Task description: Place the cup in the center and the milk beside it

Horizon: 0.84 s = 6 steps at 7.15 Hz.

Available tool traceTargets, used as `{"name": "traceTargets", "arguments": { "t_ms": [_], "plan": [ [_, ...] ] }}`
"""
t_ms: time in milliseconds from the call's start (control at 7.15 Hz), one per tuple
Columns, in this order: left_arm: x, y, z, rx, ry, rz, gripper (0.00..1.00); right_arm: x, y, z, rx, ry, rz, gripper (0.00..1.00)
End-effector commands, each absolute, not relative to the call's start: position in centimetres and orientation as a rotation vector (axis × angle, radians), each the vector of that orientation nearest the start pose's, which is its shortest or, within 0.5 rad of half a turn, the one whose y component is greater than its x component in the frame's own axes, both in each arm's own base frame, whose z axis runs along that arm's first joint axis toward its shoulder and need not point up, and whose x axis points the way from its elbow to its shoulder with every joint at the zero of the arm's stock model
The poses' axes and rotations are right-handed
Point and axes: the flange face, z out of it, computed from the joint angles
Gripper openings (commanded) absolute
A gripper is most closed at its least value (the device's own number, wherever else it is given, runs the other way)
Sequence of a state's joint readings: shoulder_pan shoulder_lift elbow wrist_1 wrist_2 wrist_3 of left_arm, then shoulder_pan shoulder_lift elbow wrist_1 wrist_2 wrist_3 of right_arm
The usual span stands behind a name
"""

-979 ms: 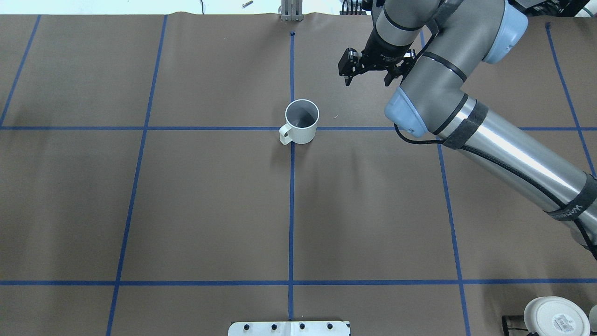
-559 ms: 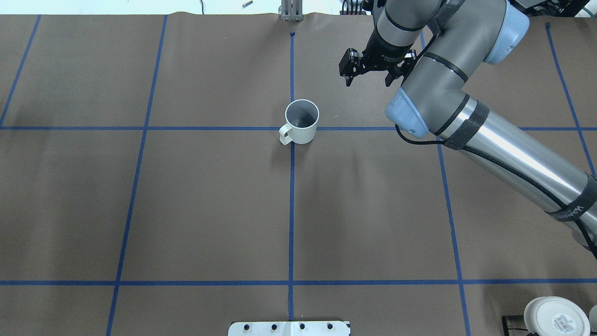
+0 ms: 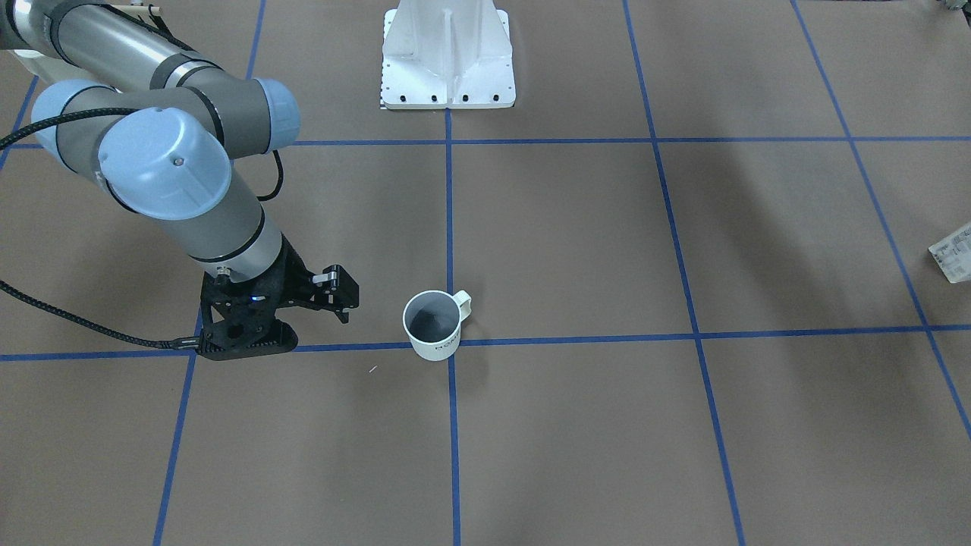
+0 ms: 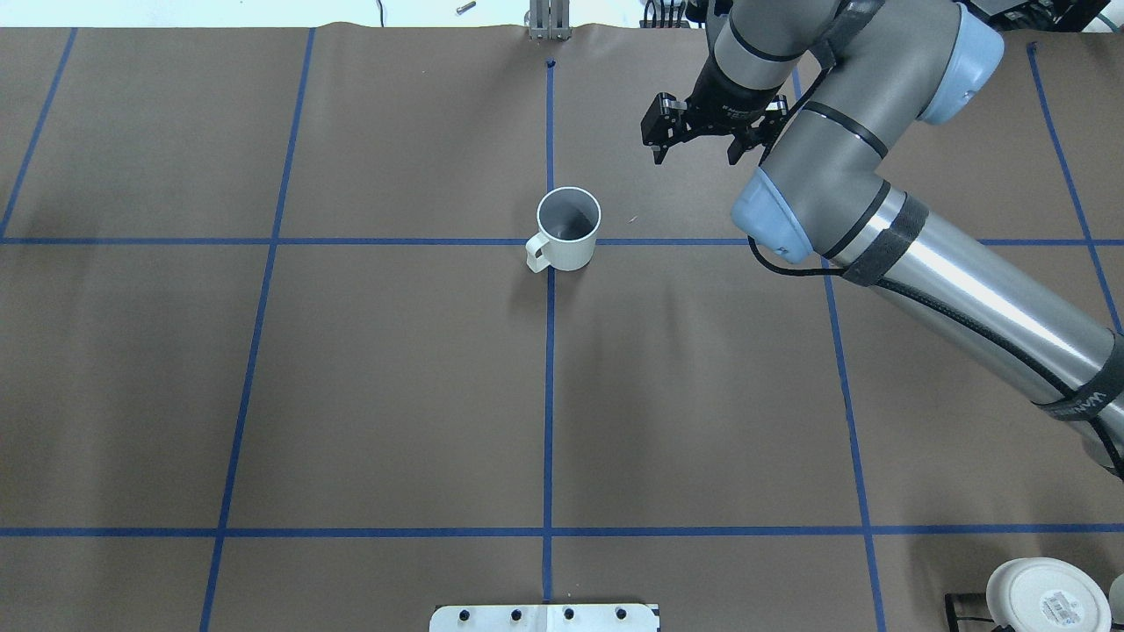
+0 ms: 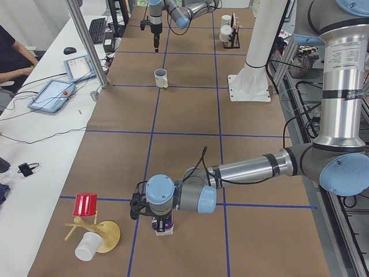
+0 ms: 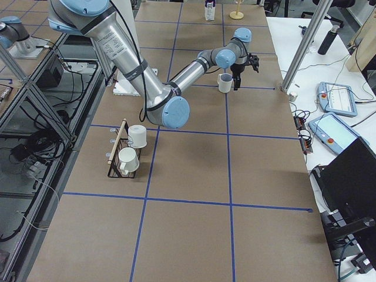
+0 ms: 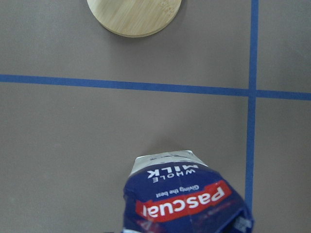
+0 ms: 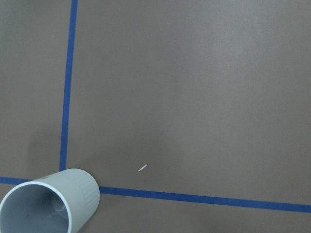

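Observation:
The cup, a white ribbed mug with a dark grey inside, stands upright on the center, the crossing of two blue tape lines. It also shows in the front view and the right wrist view. My right gripper is open and empty, raised beyond and to the right of the cup. The milk, a blue and white Pascual carton, stands at the table's far left end. My left gripper is right at it. I cannot tell whether it grips the carton.
A wooden mug tree with a red cup and a white cup stands by the milk; its bamboo base shows ahead. A rack of white cups sits at the right end. The robot base is behind the middle.
My right gripper has barely moved, still open. The cup has not moved.

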<state>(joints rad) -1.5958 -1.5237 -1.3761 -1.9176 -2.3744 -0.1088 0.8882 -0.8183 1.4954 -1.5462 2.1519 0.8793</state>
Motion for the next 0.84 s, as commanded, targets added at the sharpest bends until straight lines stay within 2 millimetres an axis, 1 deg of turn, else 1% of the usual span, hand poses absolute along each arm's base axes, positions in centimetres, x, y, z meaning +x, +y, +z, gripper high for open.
{"name": "traceTargets", "arguments": {
  "t_ms": [0, 140, 420, 559, 699],
  "plan": [
    [-7.3, -46.9, 72.6, 0.087, 0.803, -0.075, 0.0, -39.6, -61.2, 22.9, 0.09, -0.872, -0.02, 1.0],
    [-7.4, -47.3, 70.9, 0.104, 0.803, -0.068, 0.0, -39.7, -61.1, 22.9, 0.09, -0.872, -0.021, 1.0],
    [-7.5, -48.0, 64.1, 0.095, 0.797, -0.074, 0.0, -39.5, -60.9, 23.0, 0.091, -0.873, -0.02, 1.0],
    [-7.5, -48.7, 61.5, 0.101, 0.795, -0.072, 0.0, -39.4, -60.7, 23.0, 0.093, -0.876, -0.022, 1.0],
    [-7.4, -51.4, 57.4, 0.117, 0.796, -0.075, 0.0, -39.3, -60.6, 23.0, 0.096, -0.876, -0.021, 1.0]
  ]
}}
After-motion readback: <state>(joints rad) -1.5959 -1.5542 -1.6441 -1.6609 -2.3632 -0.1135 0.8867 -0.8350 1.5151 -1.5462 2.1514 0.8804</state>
